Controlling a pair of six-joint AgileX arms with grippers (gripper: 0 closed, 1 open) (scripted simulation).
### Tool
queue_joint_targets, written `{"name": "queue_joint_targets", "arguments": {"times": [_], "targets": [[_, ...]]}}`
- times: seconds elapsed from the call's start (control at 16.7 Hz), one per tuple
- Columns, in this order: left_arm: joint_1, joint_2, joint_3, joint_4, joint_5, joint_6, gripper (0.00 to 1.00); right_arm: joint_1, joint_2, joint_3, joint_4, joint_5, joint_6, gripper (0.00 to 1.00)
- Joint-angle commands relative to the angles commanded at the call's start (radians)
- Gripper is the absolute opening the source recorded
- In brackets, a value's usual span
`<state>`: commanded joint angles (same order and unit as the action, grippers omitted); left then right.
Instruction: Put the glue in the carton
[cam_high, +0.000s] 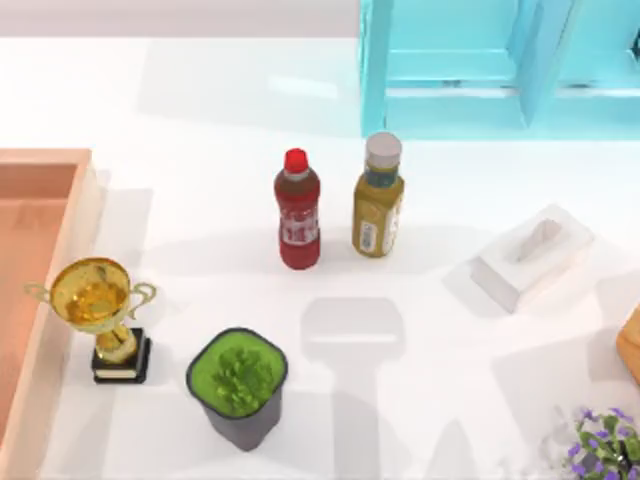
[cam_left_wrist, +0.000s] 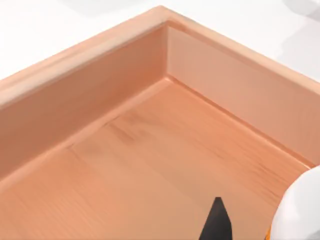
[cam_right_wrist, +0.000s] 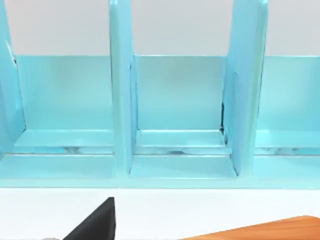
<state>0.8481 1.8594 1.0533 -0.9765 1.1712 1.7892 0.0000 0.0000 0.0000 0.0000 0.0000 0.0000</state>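
Glue, a small white bottle (cam_left_wrist: 300, 212), shows only as a white edge in our left wrist view, above the smooth floor of the large orange-brown open carton (cam_high: 40, 175), which sits at the surface's left edge. Whether our left jaws hold it, we cannot tell. Our right wrist view faces a light-blue shelf rack (cam_right_wrist: 175, 110); its jaws we cannot judge either.

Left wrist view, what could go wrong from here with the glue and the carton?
1. The glue sits beside the left end effector over the carton floor. A release from here might bounce or tip it.
2. The trophy stands close beside the carton's wall, so the arm could clip it when pulling away.
The right end effector is parked facing the blue shelf.
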Motion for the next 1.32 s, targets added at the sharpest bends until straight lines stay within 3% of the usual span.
{"name": "queue_joint_targets", "arguments": {"times": [0.36,0.72,1.32], "targets": [[-0.096,-0.013,-0.110,0.352,0.014,-0.250,0.00,0.000,0.000,0.000,0.000,0.000,0.000,1.00],[-0.116,-0.014,-0.134,0.407,0.018,-0.301,0.00,0.000,0.000,0.000,0.000,0.000,0.000,1.00],[-0.116,-0.014,-0.134,0.407,0.018,-0.301,0.75,0.000,0.000,0.000,0.000,0.000,0.000,1.00]]}}
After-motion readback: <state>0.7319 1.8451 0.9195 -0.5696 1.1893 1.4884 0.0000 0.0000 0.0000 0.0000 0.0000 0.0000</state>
